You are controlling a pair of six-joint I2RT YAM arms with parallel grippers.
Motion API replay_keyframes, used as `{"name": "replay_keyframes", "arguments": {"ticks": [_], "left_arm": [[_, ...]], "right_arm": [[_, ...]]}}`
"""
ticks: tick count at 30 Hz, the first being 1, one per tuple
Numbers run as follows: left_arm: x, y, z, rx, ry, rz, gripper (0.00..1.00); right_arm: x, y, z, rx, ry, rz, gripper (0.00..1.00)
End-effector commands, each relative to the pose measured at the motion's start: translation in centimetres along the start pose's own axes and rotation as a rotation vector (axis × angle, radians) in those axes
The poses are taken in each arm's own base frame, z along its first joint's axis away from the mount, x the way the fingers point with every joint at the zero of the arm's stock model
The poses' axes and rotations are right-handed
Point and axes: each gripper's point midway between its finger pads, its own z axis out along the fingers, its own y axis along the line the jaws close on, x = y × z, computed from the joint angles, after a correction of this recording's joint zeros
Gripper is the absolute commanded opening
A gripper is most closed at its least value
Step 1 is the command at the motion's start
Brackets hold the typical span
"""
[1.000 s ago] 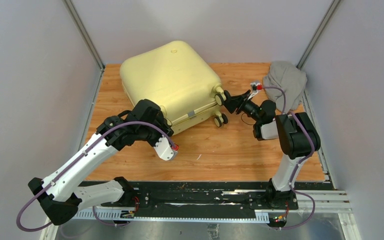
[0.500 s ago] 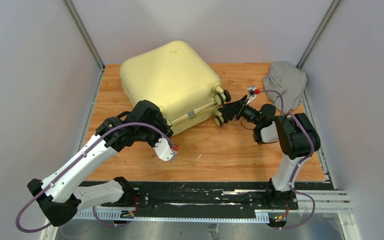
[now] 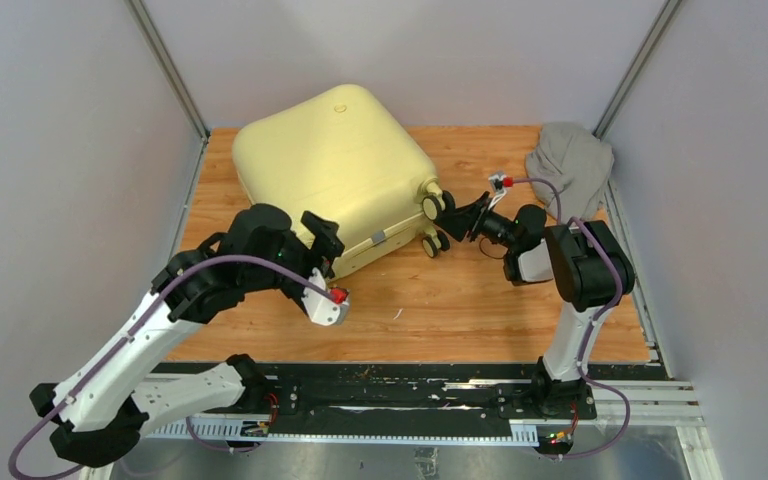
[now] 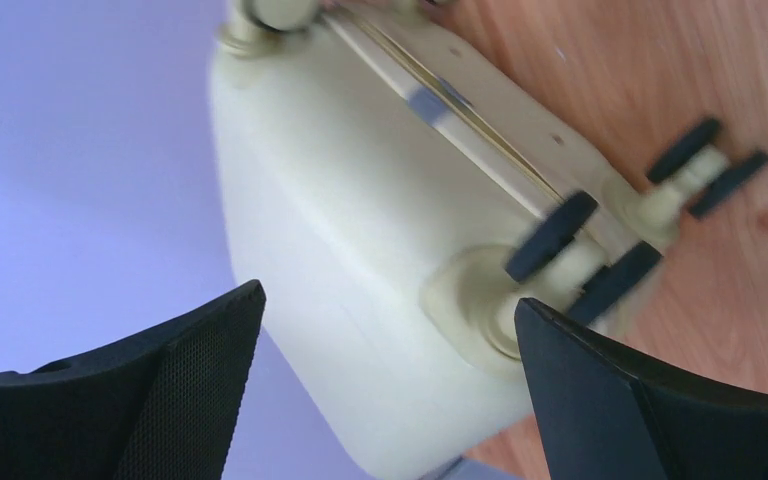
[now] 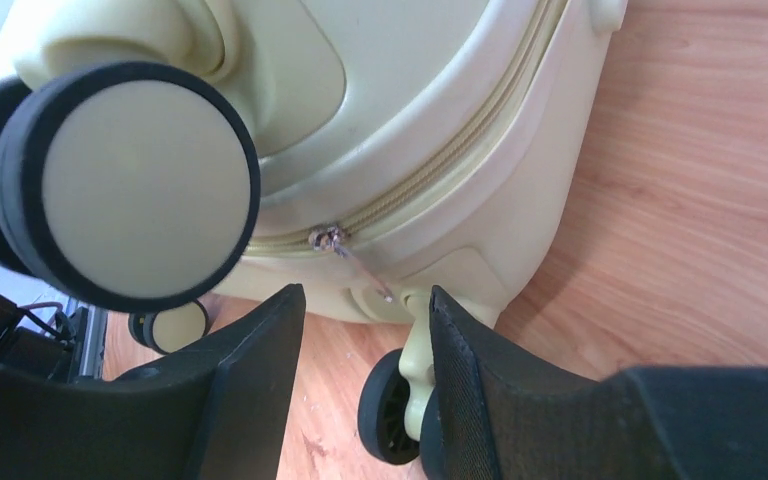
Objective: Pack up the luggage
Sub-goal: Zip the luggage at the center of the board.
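The luggage (image 3: pixel 330 160), a pale yellow hard-shell case, lies shut on the wooden table with its wheels (image 3: pixel 432 208) towards the right. My left gripper (image 3: pixel 325 243) is at its near corner. In the left wrist view the left gripper (image 4: pixel 388 300) is open wide, and the case's rounded corner (image 4: pixel 360 230) sits between the fingers without touching them. My right gripper (image 3: pixel 453 215) is at the wheel end. In the right wrist view the right gripper (image 5: pixel 365 295) is open, just below the zipper pull (image 5: pixel 360 265), and nothing is pinched. A large wheel (image 5: pixel 125 185) fills the left of that view.
A grey cloth garment (image 3: pixel 570 165) lies crumpled in the far right corner of the table. Grey walls close in the table on three sides. The wooden table (image 3: pixel 440 300) shows bare boards between the case and the arm bases.
My left gripper has opened wide and the left arm has risen a little. The case has shifted slightly left. My right gripper followed the wheels leftwards.
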Motion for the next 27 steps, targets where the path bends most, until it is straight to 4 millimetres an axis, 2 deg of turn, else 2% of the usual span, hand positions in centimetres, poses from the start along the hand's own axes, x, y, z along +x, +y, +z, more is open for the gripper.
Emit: {"name": "replay_keyframes", "arguments": {"ticks": [1, 4, 6, 12, 15, 17, 21, 27], "left_arm": [[-4.8, 8.0, -1.0, -0.132, -0.212, -0.219, 1.00], [-5.5, 9.6, 1.5, -0.085, -0.242, -0.110, 1.00], [-5.8, 10.3, 4.1, -0.040, -0.246, -0.032, 1.00], [-6.5, 14.1, 12.0, 0.042, -0.245, 0.118, 1.00], [-7.0, 15.0, 15.5, 0.075, -0.243, 0.193, 1.00], [-6.9, 14.4, 18.1, 0.136, -0.227, 0.241, 1.00], [-6.5, 14.7, 21.0, 0.181, -0.199, 0.283, 1.00], [-5.9, 13.7, 23.3, 0.244, -0.166, 0.357, 1.00]], "right_arm": [[0.5, 1.0, -0.3, -0.024, -0.016, -0.025, 0.52], [0.6, 0.9, -0.4, -0.006, -0.023, -0.013, 0.52], [0.4, 1.0, -0.6, 0.000, -0.030, -0.019, 0.52], [0.2, 0.6, -1.4, 0.033, -0.036, -0.012, 0.53], [0.1, 0.8, -1.5, 0.028, -0.035, -0.012, 0.55], [0.1, 0.9, -1.6, 0.029, -0.028, -0.010, 0.57], [0.4, 0.7, -1.8, 0.033, -0.011, -0.015, 0.58], [1.4, 0.4, -1.8, 0.008, 0.021, -0.010, 0.58]]}}
